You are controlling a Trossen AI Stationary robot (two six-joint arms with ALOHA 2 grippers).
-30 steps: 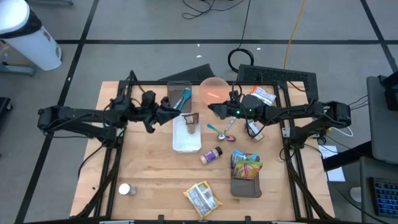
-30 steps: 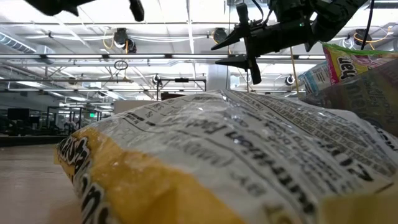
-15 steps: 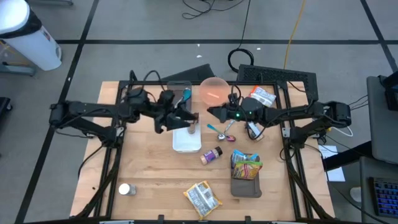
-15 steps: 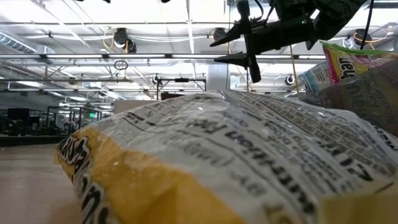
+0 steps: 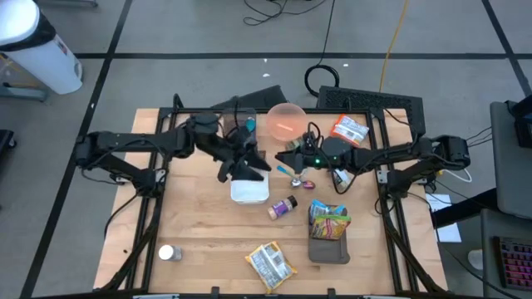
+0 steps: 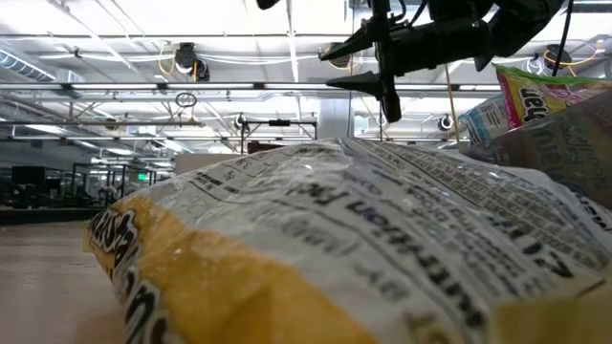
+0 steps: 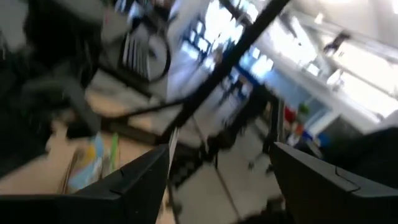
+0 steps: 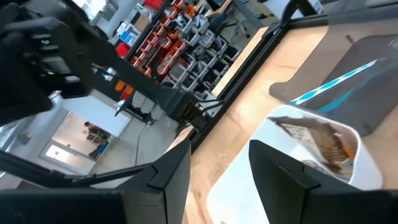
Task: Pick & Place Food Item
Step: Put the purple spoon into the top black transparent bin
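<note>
A brown food item (image 8: pixel 326 146) lies inside the white tray (image 5: pixel 249 193), at the tray's far end. In the high view my left gripper (image 5: pixel 249 164) hangs over that end and hides the food. It is open, and in its wrist view nothing shows between the fingers of the left gripper (image 7: pixel 217 162). My right gripper (image 5: pixel 281 158) stands just right of the tray and points level at it. It is open, and the right gripper (image 8: pixel 217 155) holds nothing.
A dark tray (image 5: pixel 237 115) with a teal utensil and a pink bowl (image 5: pixel 287 119) stand behind the white tray. A spoon (image 5: pixel 298 176), a spice bottle (image 5: pixel 283 206), a snack bag on a dark tray (image 5: pixel 328 220), a yellow bag (image 5: pixel 270 264) and a small jar (image 5: pixel 169 252) lie nearer.
My left gripper has moved toward the table's right edge, ending over the white tray's far end. It has tipped up to level and opened, and the brown food stays in the tray. My right gripper has swung slightly toward the near edge.
</note>
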